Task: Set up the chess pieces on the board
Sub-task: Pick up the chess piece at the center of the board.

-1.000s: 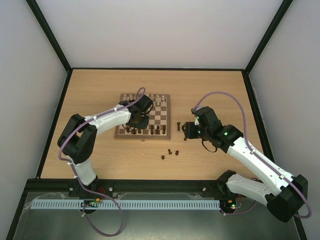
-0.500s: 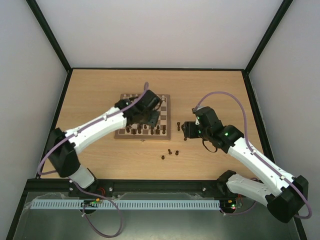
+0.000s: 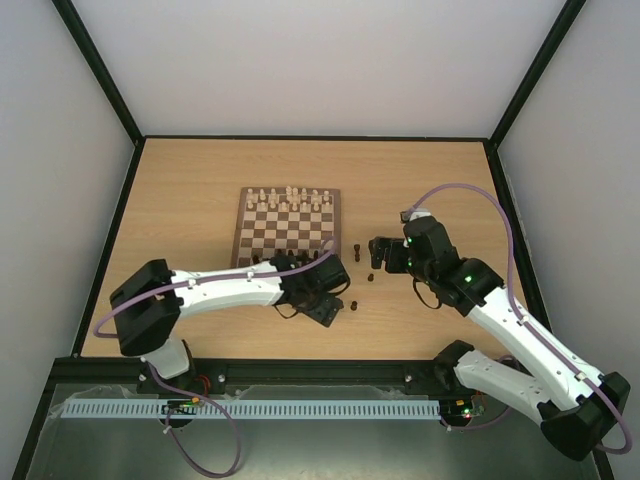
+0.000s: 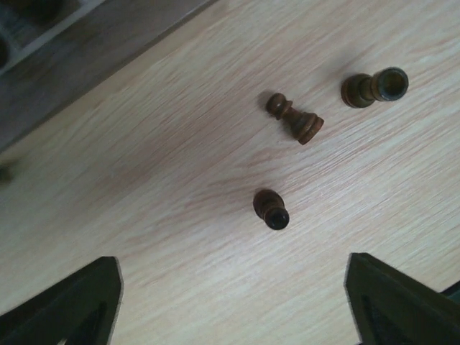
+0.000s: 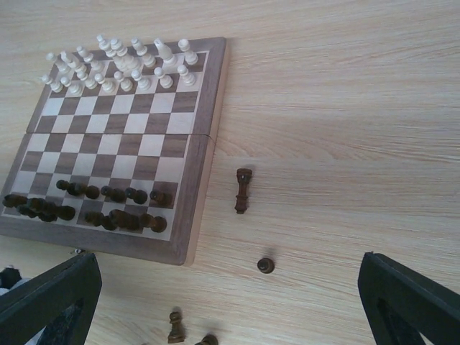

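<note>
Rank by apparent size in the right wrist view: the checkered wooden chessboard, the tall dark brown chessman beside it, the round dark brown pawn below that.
1. Checkered wooden chessboard
2. Tall dark brown chessman
3. Round dark brown pawn, seen from above, foreshortened

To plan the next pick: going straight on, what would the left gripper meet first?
Probably the nearest dark pawn, almost centred ahead of the left gripper; depth is unclear.

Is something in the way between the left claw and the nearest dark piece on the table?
Nothing visible. The left claw is open over the table, with the piece free just ahead of it. A toppled pawn lies beyond, not between.
</note>
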You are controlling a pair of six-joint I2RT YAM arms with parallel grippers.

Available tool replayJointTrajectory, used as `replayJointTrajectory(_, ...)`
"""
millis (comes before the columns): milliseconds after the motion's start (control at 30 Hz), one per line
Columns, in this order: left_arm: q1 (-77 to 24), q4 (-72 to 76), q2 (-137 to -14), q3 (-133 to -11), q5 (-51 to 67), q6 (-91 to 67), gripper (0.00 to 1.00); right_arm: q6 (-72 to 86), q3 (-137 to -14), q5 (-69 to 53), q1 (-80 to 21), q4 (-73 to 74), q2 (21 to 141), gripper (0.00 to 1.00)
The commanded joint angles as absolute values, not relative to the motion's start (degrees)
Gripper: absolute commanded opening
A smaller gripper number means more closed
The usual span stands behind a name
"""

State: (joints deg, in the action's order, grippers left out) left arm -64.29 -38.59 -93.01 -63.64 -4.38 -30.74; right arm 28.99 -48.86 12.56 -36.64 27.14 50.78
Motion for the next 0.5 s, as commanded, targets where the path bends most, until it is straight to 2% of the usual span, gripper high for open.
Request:
replayJointTrajectory(0, -65.7, -35.6, -96.0, -64.6, -4.2, -31.6, 0.94, 29.7, -48.3, 14.6, -36.4, 28.5, 50.8, 0.99)
replayJointTrajectory(167, -66.2, -34.5, -99.9, -65.8, -4.0, -31.2, 0.94, 29.6, -48.3, 14.3, -36.5, 28.4, 50.5, 0.99)
replayJointTrajectory(267, -66.3, -33.8, -101.5, -65.9, -3.6, -31.1, 0.91, 29.5, -48.2, 14.0, -36.4, 28.3, 50.4, 0.98)
replayJointTrajectory(333, -66.3, -33.6, -102.4, -66.0, -3.4, -31.0, 0.86, 29.5, -48.2, 14.0, -36.4, 28.3, 50.4, 0.99)
replayJointTrajectory(467, -66.3, -33.3, -103.1, -66.3, -3.1, -30.9, 0.68, 29.4, -48.1, 13.6, -36.5, 28.1, 50.2, 0.99)
